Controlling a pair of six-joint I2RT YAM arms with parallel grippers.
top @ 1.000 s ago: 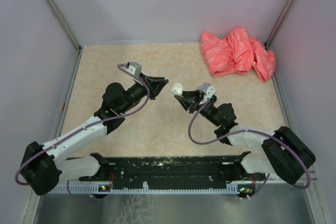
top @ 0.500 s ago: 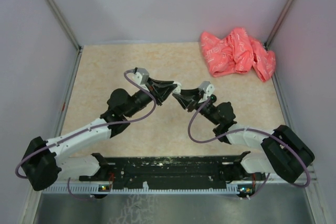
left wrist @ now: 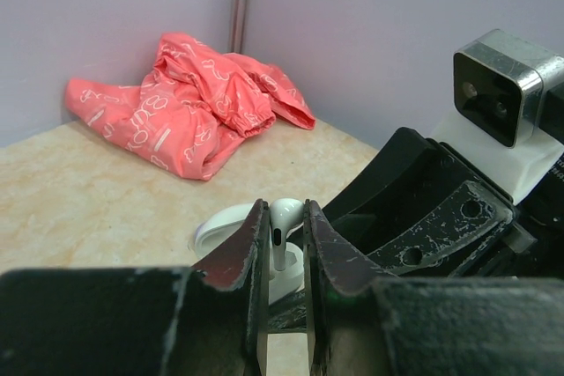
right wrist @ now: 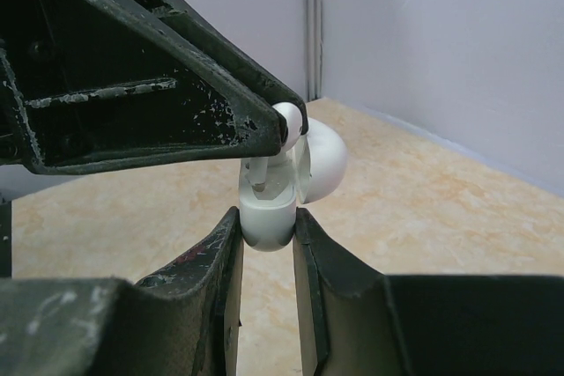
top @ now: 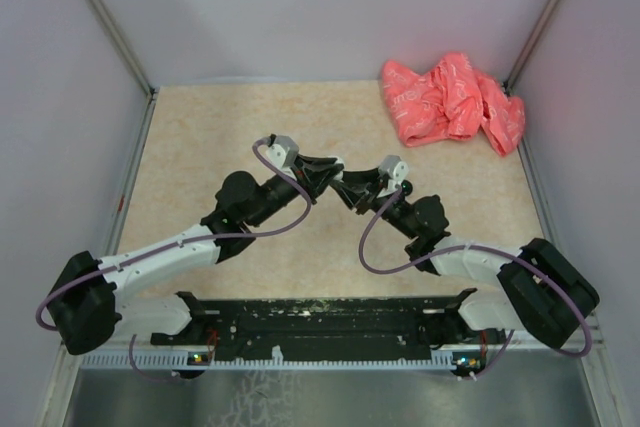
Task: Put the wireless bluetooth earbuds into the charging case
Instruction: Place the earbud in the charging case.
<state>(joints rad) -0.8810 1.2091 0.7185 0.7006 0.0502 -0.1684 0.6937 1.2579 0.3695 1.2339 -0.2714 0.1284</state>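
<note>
The tan table (top: 200, 137) carries a crumpled pink bag (top: 450, 99) in its far right corner. Both arms meet above mid-table. The right gripper (right wrist: 267, 228) is clamped on a white charging case (right wrist: 269, 210) with its lid (right wrist: 324, 160) open. The left gripper (left wrist: 285, 228) pinches a white earbud (left wrist: 285, 214), stem at the case's mouth.

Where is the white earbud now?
Left wrist view, centre: earbud pinched in the left jaws, at the open case held by the right jaws.

light: bright, even, diffuse | shadows: soft, faint | focus: wrist views' near foreground blurred
</note>
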